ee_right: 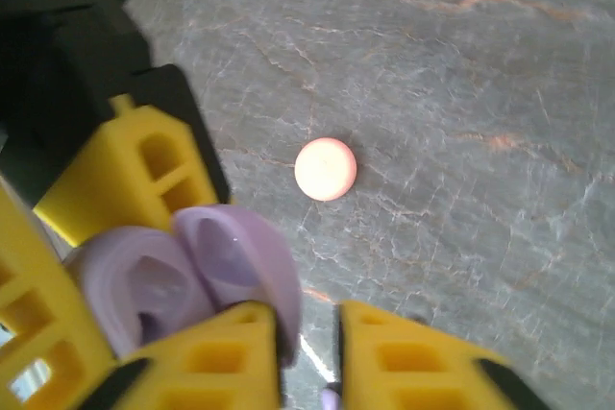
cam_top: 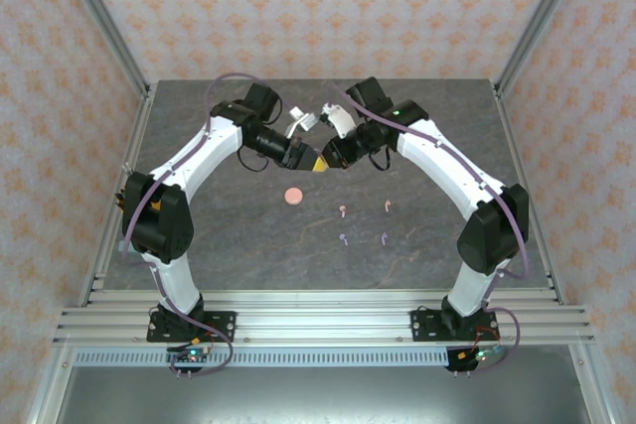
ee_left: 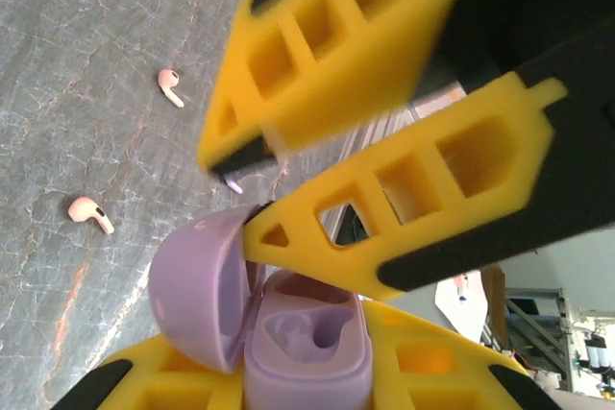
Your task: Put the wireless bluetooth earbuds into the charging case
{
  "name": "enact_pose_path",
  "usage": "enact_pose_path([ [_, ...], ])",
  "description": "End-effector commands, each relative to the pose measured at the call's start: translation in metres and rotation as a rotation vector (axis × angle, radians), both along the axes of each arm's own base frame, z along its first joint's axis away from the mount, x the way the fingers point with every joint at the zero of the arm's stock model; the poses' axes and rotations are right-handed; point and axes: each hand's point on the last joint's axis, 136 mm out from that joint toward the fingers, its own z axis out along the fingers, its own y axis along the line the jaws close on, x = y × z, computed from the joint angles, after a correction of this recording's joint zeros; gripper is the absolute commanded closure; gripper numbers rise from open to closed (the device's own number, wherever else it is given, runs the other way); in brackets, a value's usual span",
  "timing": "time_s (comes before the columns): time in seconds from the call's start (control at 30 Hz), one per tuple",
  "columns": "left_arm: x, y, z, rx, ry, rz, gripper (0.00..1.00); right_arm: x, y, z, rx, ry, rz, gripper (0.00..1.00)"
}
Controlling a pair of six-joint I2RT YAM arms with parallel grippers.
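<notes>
My left gripper is shut on the lilac charging case, held above the table with its lid swung open and its sockets bare. The right gripper is open a little; its left finger touches the lid's rim, and the table shows through the gap between its jaws. Both grippers meet at the table's far middle, left gripper against right gripper. On the table lie two pale pink earbuds and two lilac earbuds. Both pink earbuds lie right of the case.
A closed round pink case lies on the grey stone-patterned table, left of the earbuds. Metal frame posts stand at the table's back corners.
</notes>
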Motion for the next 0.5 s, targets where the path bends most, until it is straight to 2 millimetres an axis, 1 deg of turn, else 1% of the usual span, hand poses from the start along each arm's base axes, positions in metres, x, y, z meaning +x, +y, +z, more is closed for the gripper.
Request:
enact_pose_path([
  [0.0, 0.000, 0.005, 0.013, 0.026, -0.102, 0.023, 1.00, 0.011, -0.023, 0.043, 0.082, -0.059, -0.120, 0.61],
  [0.1, 0.006, 0.010, 0.019, 0.054, -0.164, 0.065, 1.00, 0.004, -0.042, 0.075, 0.167, -0.090, -0.181, 0.46],
  [0.13, 0.009, 0.011, 0.021, 0.065, -0.187, 0.084, 1.00, 0.002, -0.048, 0.083, 0.182, -0.103, -0.202, 0.42],
  [0.17, 0.014, 0.014, 0.023, 0.086, -0.217, 0.114, 1.00, 0.001, -0.056, 0.090, 0.193, -0.115, -0.234, 0.37],
  [0.23, 0.024, 0.020, 0.027, 0.136, -0.283, 0.175, 1.00, 0.002, -0.071, 0.098, 0.195, -0.130, -0.317, 0.32],
  [0.3, 0.034, 0.028, 0.031, 0.197, -0.357, 0.247, 1.00, 0.004, -0.085, 0.097, 0.181, -0.119, -0.416, 0.31],
  [0.33, 0.040, 0.033, 0.032, 0.240, -0.401, 0.291, 1.00, 0.006, -0.091, 0.094, 0.168, -0.105, -0.465, 0.31],
  [0.4, 0.048, 0.040, 0.033, 0.321, -0.478, 0.365, 1.00, 0.007, -0.098, 0.084, 0.158, -0.064, -0.551, 0.31],
  [0.47, 0.056, 0.048, 0.033, 0.417, -0.565, 0.442, 1.00, 0.007, -0.105, 0.071, 0.159, -0.022, -0.631, 0.31],
])
